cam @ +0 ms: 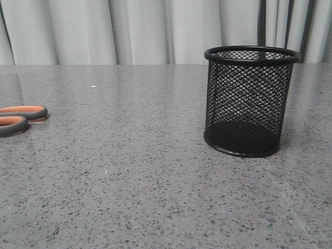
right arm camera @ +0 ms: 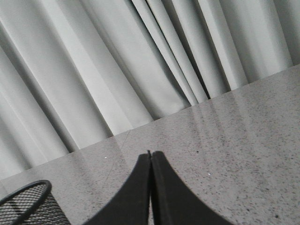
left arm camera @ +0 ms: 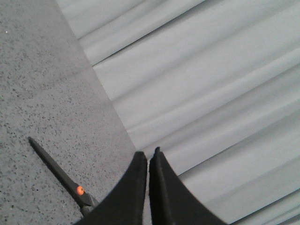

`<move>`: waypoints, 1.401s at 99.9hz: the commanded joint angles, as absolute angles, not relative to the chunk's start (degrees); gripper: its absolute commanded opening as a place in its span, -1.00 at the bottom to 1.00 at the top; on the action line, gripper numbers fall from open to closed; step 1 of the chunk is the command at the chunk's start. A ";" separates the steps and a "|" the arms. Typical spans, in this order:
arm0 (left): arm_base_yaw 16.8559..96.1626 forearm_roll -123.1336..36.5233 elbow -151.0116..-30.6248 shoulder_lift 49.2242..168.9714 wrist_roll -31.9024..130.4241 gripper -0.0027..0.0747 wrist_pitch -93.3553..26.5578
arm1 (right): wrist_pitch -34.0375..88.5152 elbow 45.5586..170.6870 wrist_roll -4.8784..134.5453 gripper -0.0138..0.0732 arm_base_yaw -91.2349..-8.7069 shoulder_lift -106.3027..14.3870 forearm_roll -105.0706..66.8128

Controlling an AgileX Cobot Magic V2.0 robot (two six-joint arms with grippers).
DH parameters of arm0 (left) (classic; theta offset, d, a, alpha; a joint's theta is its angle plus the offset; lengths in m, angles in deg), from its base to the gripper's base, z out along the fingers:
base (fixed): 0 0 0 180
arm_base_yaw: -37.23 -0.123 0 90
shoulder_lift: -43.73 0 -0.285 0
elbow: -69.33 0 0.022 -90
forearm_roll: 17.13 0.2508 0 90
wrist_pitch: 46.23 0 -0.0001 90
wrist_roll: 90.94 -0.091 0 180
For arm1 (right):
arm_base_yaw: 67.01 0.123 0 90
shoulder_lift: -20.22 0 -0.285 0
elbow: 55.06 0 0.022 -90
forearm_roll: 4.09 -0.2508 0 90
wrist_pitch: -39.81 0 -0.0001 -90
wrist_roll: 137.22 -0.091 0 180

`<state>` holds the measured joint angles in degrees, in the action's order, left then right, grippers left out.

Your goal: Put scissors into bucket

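Observation:
The scissors (cam: 19, 119) lie flat on the table at the far left of the front view; only their grey, orange-lined handle loops show there. The left wrist view shows their slim dark blades and orange pivot dot (left arm camera: 60, 173) on the table beside my left gripper (left arm camera: 148, 154), which is shut and empty above them. The bucket (cam: 249, 101), a black wire-mesh cup, stands upright at the right of the table; its rim also shows in the right wrist view (right arm camera: 26, 204). My right gripper (right arm camera: 150, 153) is shut and empty, apart from the bucket. Neither gripper shows in the front view.
A grey speckled table (cam: 129, 171) spreads across the front view. Pale pleated curtains (cam: 129, 31) hang behind its far edge.

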<state>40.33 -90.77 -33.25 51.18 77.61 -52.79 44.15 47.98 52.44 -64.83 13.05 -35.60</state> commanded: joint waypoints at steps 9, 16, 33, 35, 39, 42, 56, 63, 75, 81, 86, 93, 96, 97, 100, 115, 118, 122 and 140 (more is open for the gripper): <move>40.20 -91.27 -32.65 49.58 78.00 -0.98 -52.53 | 39.10 56.35 52.52 -0.80 -65.10 13.09 -33.94; 40.20 -85.81 -35.22 49.80 76.56 -0.98 -48.52 | 31.11 60.33 54.06 -0.80 -65.10 10.84 -31.17; 40.20 -64.60 -47.21 55.52 71.93 -0.96 -34.14 | 17.91 69.01 59.17 -0.80 -65.10 1.30 -29.63; 40.20 -62.82 -48.79 56.83 71.20 -0.95 -33.11 | 17.62 69.77 59.17 -0.80 -65.10 -0.01 -29.63; 40.20 -60.19 -51.97 59.65 69.24 -0.89 -31.31 | 17.13 71.25 59.17 -0.80 -65.10 -2.15 -29.63; 40.20 -59.16 -54.05 61.62 67.52 -0.82 -30.36 | 16.83 72.26 59.17 -0.79 -65.10 -4.18 -29.63; 40.20 -54.57 -63.47 71.62 58.96 -0.27 -25.14 | 14.87 76.81 59.17 -0.52 -65.10 -11.35 -29.86; 41.19 -53.06 -66.53 75.84 58.31 -0.05 -24.59 | 13.51 78.68 59.17 -0.25 -65.10 -14.00 -30.15; 44.64 -50.69 -68.60 80.50 58.31 -0.05 -31.83 | 12.94 80.04 59.17 0.21 -65.10 -16.61 -32.38; 45.81 -47.55 -70.01 82.25 58.31 -0.09 -35.53 | 12.94 80.08 59.17 0.29 -64.90 -17.04 -32.65; 46.58 -43.87 -71.87 84.01 58.31 -0.13 -34.51 | 13.05 80.08 59.17 0.29 -64.90 -17.04 -32.65; 47.51 -37.69 -75.92 88.19 58.31 -0.17 -27.73 | 13.44 80.08 59.17 0.29 -64.90 -17.04 -32.65; 48.56 -34.19 -77.51 90.11 58.31 -0.17 -25.14 | 13.54 80.08 59.17 0.29 -64.90 -17.04 -32.65; 48.88 -33.19 -77.87 91.08 58.31 -0.17 -24.23 | 13.54 80.08 59.17 0.29 -64.90 -17.04 -32.65; 50.57 -27.45 -79.65 93.06 58.31 -0.17 -22.21 | 13.83 80.08 59.17 0.29 -64.90 -17.04 -32.65; 57.65 -6.70 -88.50 104.78 58.43 -0.17 -9.73 | 14.74 80.08 59.17 0.29 -64.40 -17.04 -32.65; 58.67 -4.37 -89.88 107.64 58.43 -0.17 -7.45 | 14.87 80.08 59.17 0.29 -63.77 -17.04 -32.65; 59.72 -2.88 -91.43 110.33 58.43 -0.17 -6.06 | 15.26 80.08 59.17 0.29 -63.09 -17.04 -32.65; 58.28 1.26 -98.34 123.01 57.67 -0.17 -1.26 | 15.39 80.08 59.17 0.29 -59.53 -17.04 -32.42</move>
